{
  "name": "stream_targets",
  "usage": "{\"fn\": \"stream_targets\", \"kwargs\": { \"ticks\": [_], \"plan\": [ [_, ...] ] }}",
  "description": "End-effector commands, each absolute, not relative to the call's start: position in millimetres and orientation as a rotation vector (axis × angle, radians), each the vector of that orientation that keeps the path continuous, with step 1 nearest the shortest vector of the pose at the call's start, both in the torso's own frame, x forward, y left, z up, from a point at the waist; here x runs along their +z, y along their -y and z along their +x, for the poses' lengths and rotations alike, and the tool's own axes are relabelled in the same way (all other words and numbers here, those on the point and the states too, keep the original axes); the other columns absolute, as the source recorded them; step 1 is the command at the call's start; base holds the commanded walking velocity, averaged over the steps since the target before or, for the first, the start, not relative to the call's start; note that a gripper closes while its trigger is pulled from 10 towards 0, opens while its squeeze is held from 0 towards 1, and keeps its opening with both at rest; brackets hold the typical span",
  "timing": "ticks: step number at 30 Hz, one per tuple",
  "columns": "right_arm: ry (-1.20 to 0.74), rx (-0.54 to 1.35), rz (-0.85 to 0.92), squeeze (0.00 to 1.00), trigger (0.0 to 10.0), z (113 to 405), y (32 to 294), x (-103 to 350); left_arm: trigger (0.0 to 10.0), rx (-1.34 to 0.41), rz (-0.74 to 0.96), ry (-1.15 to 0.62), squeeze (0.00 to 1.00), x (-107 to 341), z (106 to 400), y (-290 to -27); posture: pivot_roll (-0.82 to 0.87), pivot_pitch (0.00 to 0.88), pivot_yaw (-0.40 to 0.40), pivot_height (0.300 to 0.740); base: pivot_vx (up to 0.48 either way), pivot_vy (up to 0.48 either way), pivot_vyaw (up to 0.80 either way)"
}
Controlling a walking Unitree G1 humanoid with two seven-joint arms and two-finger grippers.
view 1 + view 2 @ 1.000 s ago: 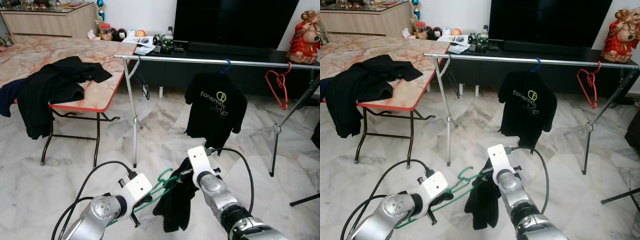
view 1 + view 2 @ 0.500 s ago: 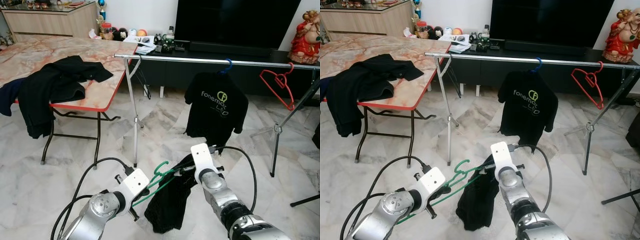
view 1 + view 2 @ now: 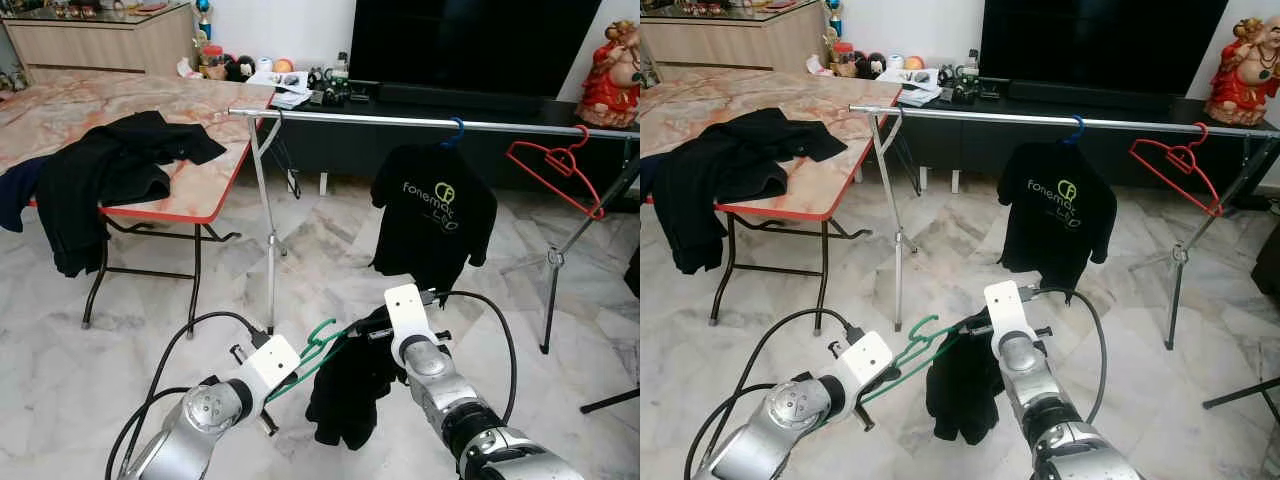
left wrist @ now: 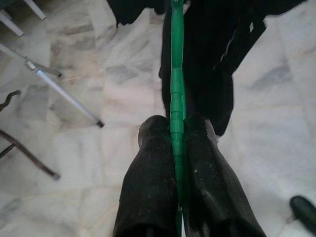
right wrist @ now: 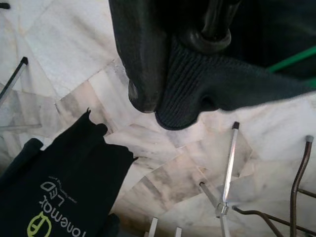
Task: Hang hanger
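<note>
I keep my left hand (image 4: 177, 148) clamped on the green hanger (image 3: 322, 345) and my right hand (image 5: 185, 74) pinching the black garment (image 3: 350, 385) draped on it, low before the rail (image 3: 400, 122), so nothing slips.

A green hanger (image 3: 318, 345) bearing a black garment (image 3: 350, 385) is seen; another hanger (image 3: 556, 170) is red, the floor (image 3: 140, 350) white-veined marble

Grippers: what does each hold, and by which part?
Left gripper clamps the green hanger on its bar. Right gripper pinches the black garment by its ribbed edge.
</note>
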State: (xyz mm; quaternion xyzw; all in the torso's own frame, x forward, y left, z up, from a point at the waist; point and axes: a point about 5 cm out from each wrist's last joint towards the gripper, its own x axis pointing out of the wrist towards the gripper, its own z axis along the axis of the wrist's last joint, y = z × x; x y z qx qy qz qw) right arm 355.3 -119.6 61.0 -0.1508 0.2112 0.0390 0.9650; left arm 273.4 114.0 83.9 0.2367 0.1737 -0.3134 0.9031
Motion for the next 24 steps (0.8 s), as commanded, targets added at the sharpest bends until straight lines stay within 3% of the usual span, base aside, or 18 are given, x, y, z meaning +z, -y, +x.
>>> {"fn": "stream_targets", "kwargs": {
  "ticks": [1, 6, 11, 16, 24],
  "plan": [
    [-0.403, 0.113, -0.287, 0.00, 10.0, 360, 111, 69, 10.0, -0.695, 0.455, -0.321, 0.00, 93, 274, -108, 0.21, 0.000, -0.079, 0.740, 0.000, 0.000, 0.00],
    [-0.377, 0.155, -0.275, 0.00, 10.0, 361, 102, 72, 10.0, -0.888, 0.343, -0.386, 0.00, 88, 253, -93, 0.21, 0.000, -0.077, 0.740, 0.000, 0.000, 0.00],
    [-0.369, 0.153, -0.287, 0.00, 10.0, 362, 103, 74, 10.0, -0.966, 0.339, -0.431, 0.00, 83, 242, -91, 0.21, 0.000, -0.073, 0.740, 0.000, 0.000, 0.00],
    [-0.357, 0.158, -0.298, 0.00, 10.0, 364, 105, 77, 10.0, -0.973, 0.321, -0.421, 0.00, 85, 242, -91, 0.20, 0.000, -0.072, 0.740, 0.000, 0.000, 0.00],
    [-0.343, 0.312, -0.309, 0.00, 10.0, 362, 86, 79, 10.0, -0.995, 0.277, -0.393, 0.00, 92, 246, -86, 0.20, 0.000, -0.071, 0.740, 0.000, 0.000, 0.00]
  ]
}}
